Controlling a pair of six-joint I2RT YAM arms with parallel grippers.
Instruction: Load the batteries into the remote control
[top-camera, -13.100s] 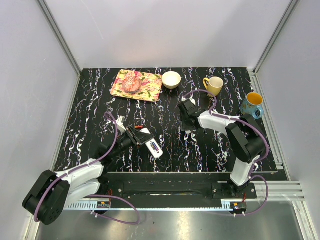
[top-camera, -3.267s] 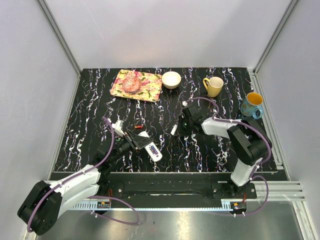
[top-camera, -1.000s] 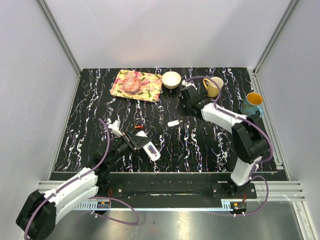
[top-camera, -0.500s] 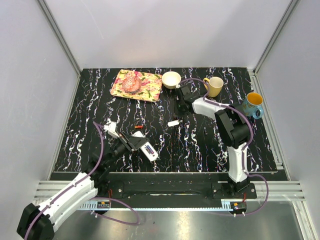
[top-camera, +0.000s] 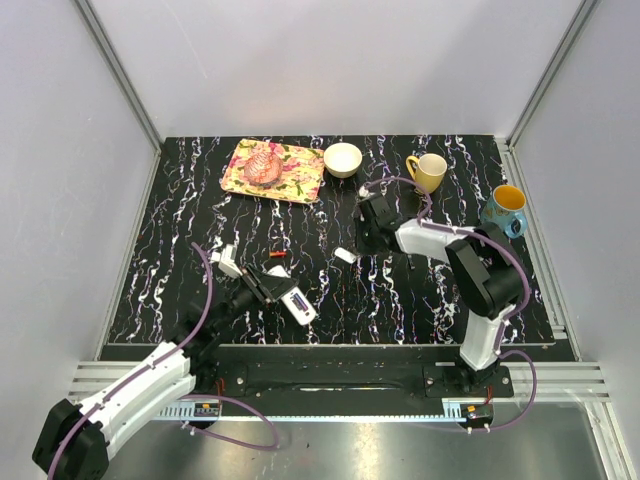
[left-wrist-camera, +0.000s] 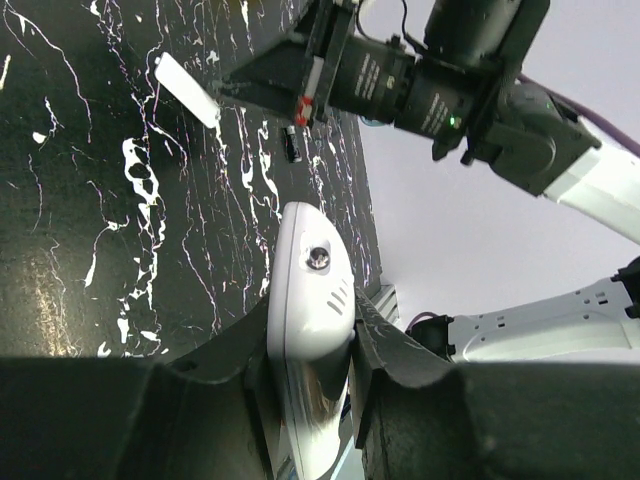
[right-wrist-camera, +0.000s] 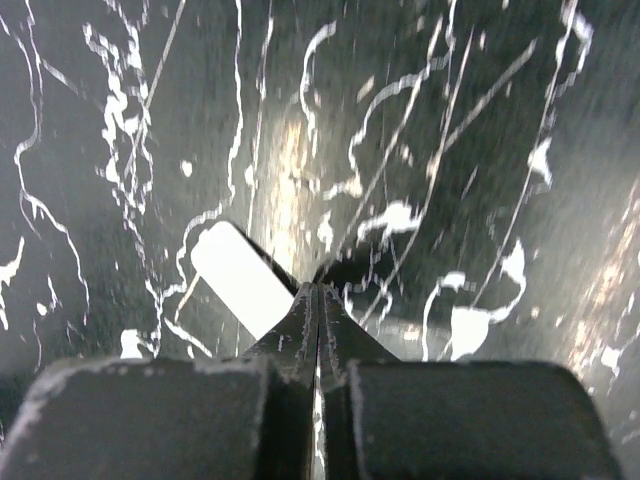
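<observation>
Left gripper (left-wrist-camera: 312, 345): clamped on the remote control (top-camera: 298, 303), a finger on each long side. It holds the remote well above the near-left part of the table, free end pointing towards the right arm.

Right gripper (right-wrist-camera: 317, 300): fingers pressed together with nothing between them. The tips are low over the table, just beside the white cover piece (right-wrist-camera: 238, 277), which lies flat near the table's middle.

Batteries: one reddish battery (top-camera: 277, 257) lies loose on the table between the left gripper and the cover. One dark battery (left-wrist-camera: 292, 143) lies close to the right gripper. Neither looks loaded yet.

Judgement: the next step is a battery pick-up by the right arm.
- Open the jaws before coming down.
- Take the cylinder across its width, near the middle, so it cannot roll out.
- Keep the remote steady and the slot face up, and check polarity at the slot.
- Steer clear of the cover.

Surroundings:
- Pale grey walls (top-camera: 330, 60) on three sides.
- Black tabletop (top-camera: 180, 210), white-veined and glossy, so small dark parts hide easily.
- Along the far edge: floral tray (top-camera: 300, 185), blue mug (top-camera: 503, 210), yellow mug (top-camera: 428, 172), white bowl (top-camera: 343, 160).
</observation>
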